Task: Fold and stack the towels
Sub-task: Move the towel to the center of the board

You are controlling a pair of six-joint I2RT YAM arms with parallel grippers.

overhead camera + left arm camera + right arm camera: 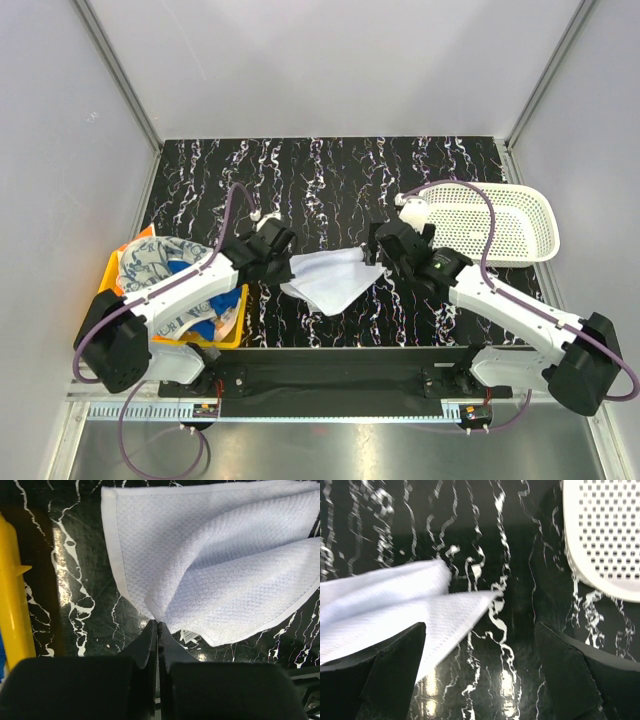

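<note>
Left hand (pixel 158 628) is pinching a corner of the off-white towel (pixel 215 565), jaws clenched on the hem. Right hand (pixel 480 635) is standing released, spread wide astride the towel's opposite corner. Towel is lying rumpled mid-worktop (pixel 330 170), which is glossy black with white veins. Weave is showing as waffle, border flat. Yellow bin (pixel 228 335) is sitting left, perforated white basket (pixel 500 215) right. Pale grey walls (pixel 330 60) are enclosing everything.

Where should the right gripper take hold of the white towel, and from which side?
Grip the white towel at its free pointed corner, coming from the right. The left gripper pinches the other end, and this thin tip points toward the open right gripper.
</note>
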